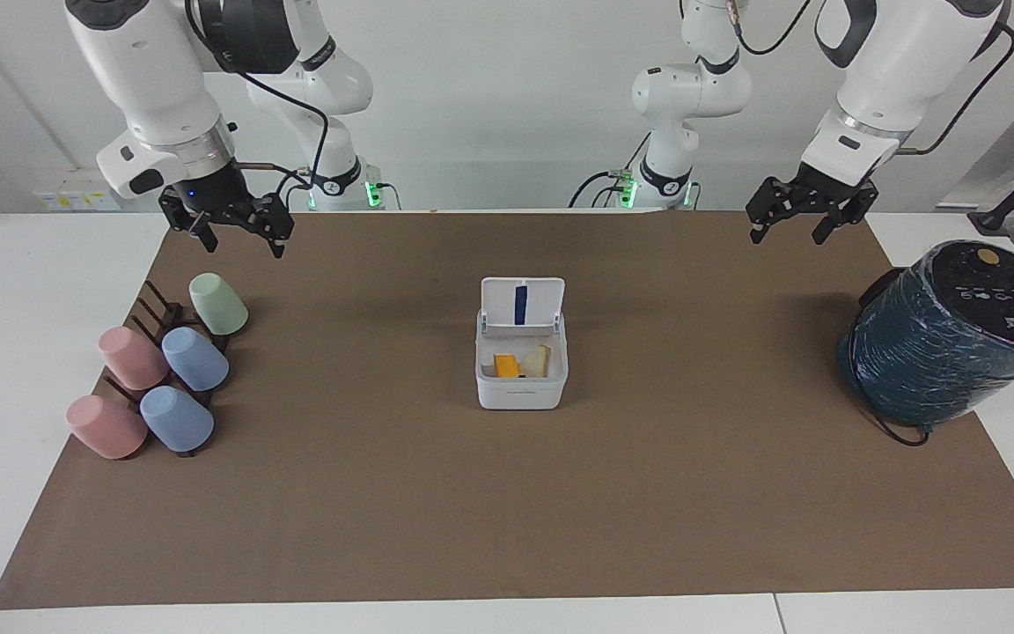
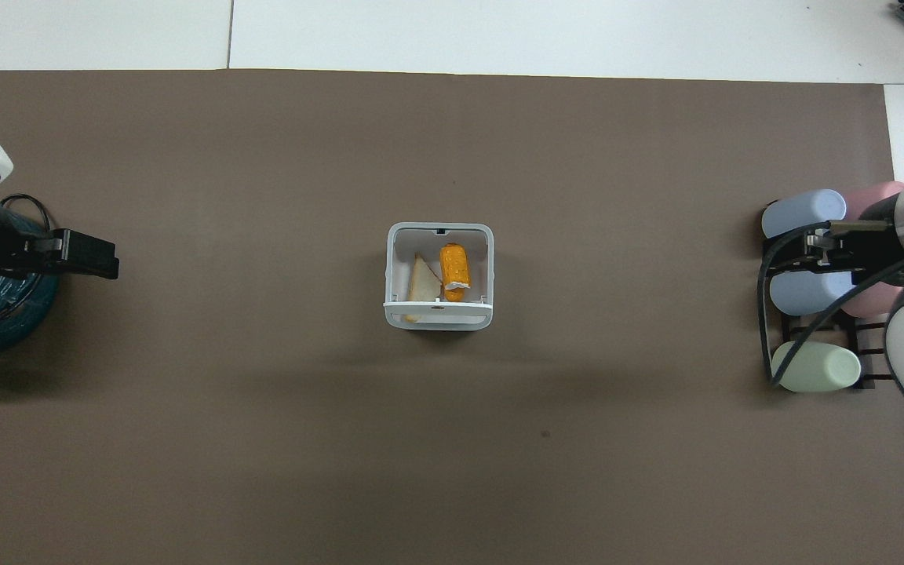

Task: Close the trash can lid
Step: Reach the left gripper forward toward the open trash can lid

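While lid [image 1: 522,304] upright, trash can [image 1: 521,372] well apart from left claw [image 1: 793,220].

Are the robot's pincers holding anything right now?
No. The left pincer and the right pincer are both open and empty, up in the air.

The small white square plastic trash can [image 1: 521,373] has a white hinged lid [image 1: 522,304] whose inner face carries a dark blue stripe. Inside lie an orange piece [image 2: 454,268] and a pale cream wedge [image 2: 421,281]. A plain brown paper mat [image 1: 507,493] covers the white table [image 1: 32,291]. On a dark brown rack [image 1: 155,313] sit two pink cups [image 1: 133,357], two light blue cups [image 1: 194,358] and one pale green cup [image 1: 218,304]. The large cylinder [image 1: 947,343] is dark teal under glossy wrap, its top black with small white marks and a tan dot. Both arms are white with black grippers.
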Available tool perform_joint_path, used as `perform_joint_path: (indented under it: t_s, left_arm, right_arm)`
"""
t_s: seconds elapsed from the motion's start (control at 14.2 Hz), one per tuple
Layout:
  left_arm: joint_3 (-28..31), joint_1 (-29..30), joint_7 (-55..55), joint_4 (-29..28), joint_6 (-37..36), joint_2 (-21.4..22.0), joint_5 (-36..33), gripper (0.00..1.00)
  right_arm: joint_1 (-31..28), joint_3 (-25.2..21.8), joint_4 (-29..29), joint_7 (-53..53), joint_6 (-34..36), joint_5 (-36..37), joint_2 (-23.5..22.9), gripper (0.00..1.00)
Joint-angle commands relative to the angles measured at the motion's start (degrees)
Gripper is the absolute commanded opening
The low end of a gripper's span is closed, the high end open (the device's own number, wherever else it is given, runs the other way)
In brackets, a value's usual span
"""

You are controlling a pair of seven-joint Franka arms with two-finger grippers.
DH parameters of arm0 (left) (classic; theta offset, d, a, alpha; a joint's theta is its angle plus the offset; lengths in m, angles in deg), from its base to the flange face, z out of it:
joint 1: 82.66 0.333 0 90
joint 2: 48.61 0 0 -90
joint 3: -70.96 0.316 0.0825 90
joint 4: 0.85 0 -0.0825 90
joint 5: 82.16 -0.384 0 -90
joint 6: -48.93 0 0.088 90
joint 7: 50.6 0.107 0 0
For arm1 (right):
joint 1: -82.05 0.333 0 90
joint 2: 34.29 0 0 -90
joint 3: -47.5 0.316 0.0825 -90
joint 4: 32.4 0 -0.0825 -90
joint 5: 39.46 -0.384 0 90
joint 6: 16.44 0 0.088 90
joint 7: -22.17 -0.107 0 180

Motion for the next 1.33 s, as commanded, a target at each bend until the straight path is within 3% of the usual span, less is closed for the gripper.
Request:
perform_joint_path:
  t_s: [0.0, 0.07, 0.14, 0.28, 0.42, 0.49, 0.77, 1.26]
  left_arm:
    - [0.2, -2.7, -0.7, -4.9, 1.2, 3.3, -0.9, 0.87]
    - [0.2, -3.5, -1.7, -6.5, 1.8, 4.2, -0.9, 0.62]
    - [0.2, -4.2, -2.3, -8.2, 2.7, 5.0, -0.9, 0.43]
    - [0.2, -5.7, -3.9, -12.0, 5.4, 6.9, -0.9, 0.19]
    - [0.2, -7.9, -7.3, -15.5, 7.8, 8.6, -0.8, 0.04]
    - [0.2, -9.1, -9.5, -17.1, 9.3, 9.3, -0.6, 0.0]
    - [0.1, -14.5, -19.9, -21.7, 17.2, 10.9, -0.3, 0.0]
    - [0.1, -24.9, -33.2, -28.0, 31.0, 8.5, -0.2, 0.0]
  right_arm:
    - [-0.2, -0.2, 0.6, 1.1, 0.3, -0.4, 0.6, 1.0]
    - [-0.2, -0.2, 0.6, 1.2, 0.3, -0.4, 0.6, 1.0]
    - [-0.1, -0.2, 0.6, 1.1, 0.3, -0.4, 0.6, 1.0]
    - [-0.2, -0.2, 0.6, 1.1, 0.3, -0.4, 0.6, 1.0]
    - [-0.2, -0.2, 0.6, 1.1, 0.3, -0.4, 0.6, 1.0]
    - [-0.2, -0.2, 0.6, 1.1, 0.3, -0.4, 0.6, 1.0]
    - [-0.1, -0.2, 0.6, 1.2, 0.3, -0.4, 0.6, 1.0]
    - [-0.2, -0.2, 0.6, 1.2, 0.3, -0.4, 0.6, 1.0]
